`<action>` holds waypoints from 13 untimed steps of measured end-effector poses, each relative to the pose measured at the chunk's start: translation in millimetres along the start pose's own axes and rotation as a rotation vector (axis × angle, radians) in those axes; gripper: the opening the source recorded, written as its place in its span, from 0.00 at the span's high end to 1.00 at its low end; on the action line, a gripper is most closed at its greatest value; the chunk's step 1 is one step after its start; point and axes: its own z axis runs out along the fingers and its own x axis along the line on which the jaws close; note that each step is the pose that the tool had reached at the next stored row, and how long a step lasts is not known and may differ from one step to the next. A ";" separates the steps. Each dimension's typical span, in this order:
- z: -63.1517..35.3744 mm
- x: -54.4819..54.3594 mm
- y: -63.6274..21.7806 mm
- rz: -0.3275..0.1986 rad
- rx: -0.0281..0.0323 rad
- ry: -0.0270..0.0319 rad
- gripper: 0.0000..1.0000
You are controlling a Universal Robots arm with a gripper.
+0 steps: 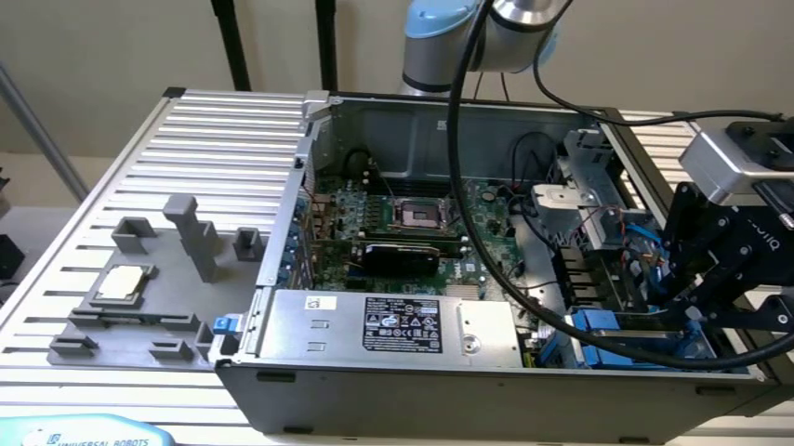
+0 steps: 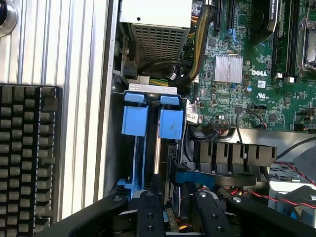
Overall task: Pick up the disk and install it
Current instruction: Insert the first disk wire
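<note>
The disk [image 2: 171,124] stands on edge in the drive bay at the case's front corner. Its blue carrier end faces the wrist camera and its thin body runs back between my fingers. My gripper [image 2: 177,196] reaches down into that bay, its black fingers [image 2: 149,212] on either side of the disk and shut on it. In the exterior view the gripper [image 1: 676,311] hangs over the case's lower right corner, just above the blue carrier of the disk [image 1: 611,322].
A second blue carrier [image 2: 134,120] sits in the neighbouring slot. The grey power-supply box [image 1: 372,325], motherboard [image 1: 410,223], black fan block [image 2: 232,158] and loose cables crowd the case. A square chip [image 1: 121,282] lies on grey fixtures at the exterior view's left. A black keyboard [image 2: 27,158] lies outside the case.
</note>
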 end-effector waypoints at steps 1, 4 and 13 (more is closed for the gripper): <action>0.0 0.0 0.0 0.000 0.0000 0.0000 0.69; 0.0 0.0 0.0 0.000 0.0000 0.0001 0.69; -0.2 0.1 -3.1 -0.002 -0.0002 0.0000 0.69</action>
